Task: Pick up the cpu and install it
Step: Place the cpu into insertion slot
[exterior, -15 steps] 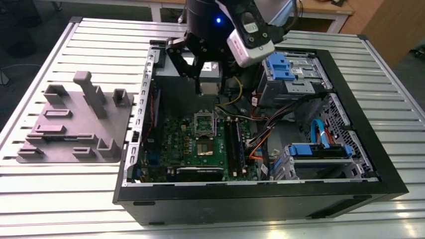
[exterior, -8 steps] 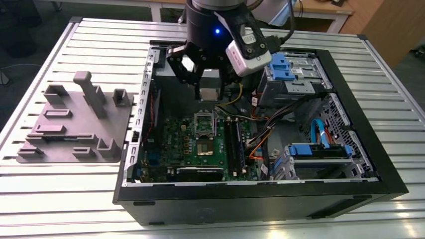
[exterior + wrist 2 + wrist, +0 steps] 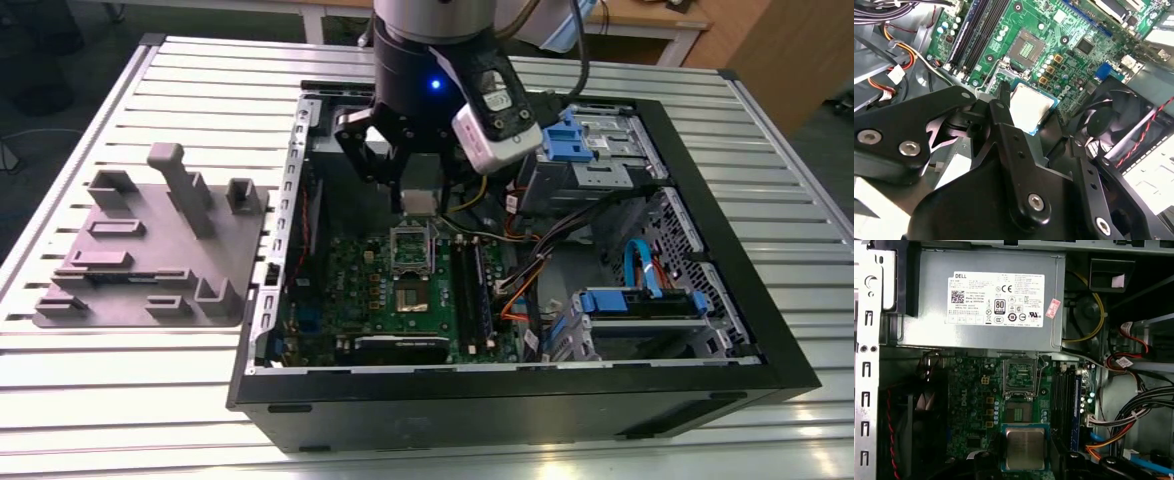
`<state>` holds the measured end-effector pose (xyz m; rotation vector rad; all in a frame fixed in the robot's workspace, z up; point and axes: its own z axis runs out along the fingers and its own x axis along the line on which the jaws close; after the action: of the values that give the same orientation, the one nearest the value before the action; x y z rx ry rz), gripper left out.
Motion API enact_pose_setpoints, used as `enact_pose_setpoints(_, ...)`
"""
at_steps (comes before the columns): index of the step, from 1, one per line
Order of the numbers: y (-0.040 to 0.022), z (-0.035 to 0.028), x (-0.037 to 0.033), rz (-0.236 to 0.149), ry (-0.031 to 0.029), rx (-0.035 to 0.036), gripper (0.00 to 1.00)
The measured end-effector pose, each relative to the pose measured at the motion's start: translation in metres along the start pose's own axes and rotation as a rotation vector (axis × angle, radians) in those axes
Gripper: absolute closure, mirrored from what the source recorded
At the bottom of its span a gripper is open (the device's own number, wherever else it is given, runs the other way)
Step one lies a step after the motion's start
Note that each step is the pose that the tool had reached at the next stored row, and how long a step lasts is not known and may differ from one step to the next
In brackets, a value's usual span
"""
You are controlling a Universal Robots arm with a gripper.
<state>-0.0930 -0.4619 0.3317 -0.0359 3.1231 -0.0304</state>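
The cpu (image 3: 1025,447) is a small flat square with a matte silvery-grey metal lid on a teal-edged base. It hangs above the green motherboard (image 3: 974,390), close beside its open, metal-framed socket (image 3: 1020,379). The black gripper (image 3: 418,192) is clamped on it, its angular fingers (image 3: 1003,102) pinching opposite edges.

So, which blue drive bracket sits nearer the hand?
The far blue bracket, right beside the hand; the other blue bracket sits farther off, nearer the camera.
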Motion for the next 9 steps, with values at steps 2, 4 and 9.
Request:
enact_pose_setpoints(2,0.0000,0.0023,0.0000,0.000,0.0000,-0.0001,0.53)
enact_pose_setpoints(4,0.0001,0.0050,0.0001,0.000,0.0000,0.0000,0.53)
enact_pose_setpoints(9,0.0003,0.0141,0.0002,0.000,0.0000,-0.0001,0.53)
